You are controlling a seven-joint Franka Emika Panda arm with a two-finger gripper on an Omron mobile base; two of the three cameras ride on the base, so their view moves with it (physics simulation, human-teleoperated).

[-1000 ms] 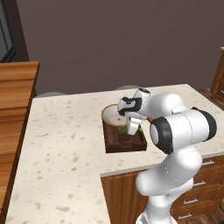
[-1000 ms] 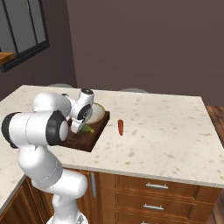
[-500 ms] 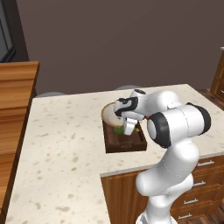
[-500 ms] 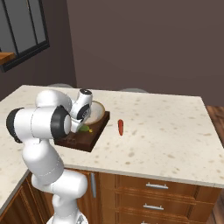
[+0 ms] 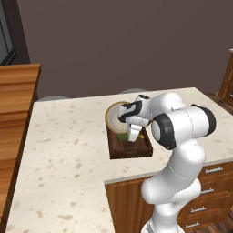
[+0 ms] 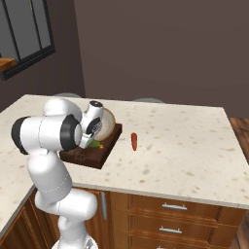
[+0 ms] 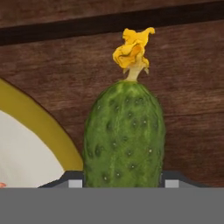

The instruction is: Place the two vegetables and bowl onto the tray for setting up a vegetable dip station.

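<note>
Lowered over the last second from just above to down inside the rectangular dark-brown wooden tray, at frame centre: two-finger pincer clenched around the bumpy dark-green cucumber. Tan-rimmed off-white bowl already at the tray's far end. Slim red chilli lying apart on the speckled table, right of the tray. Release probably next, chilli after.

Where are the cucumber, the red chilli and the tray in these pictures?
cucumber [image 7: 124, 135], hand view, on the middle of its bumpy green body.
chilli [image 6: 134, 141], right base view, on its middle, lying on the counter.
tray [image 5: 129, 152], left base view, on its near raised edge.
</note>
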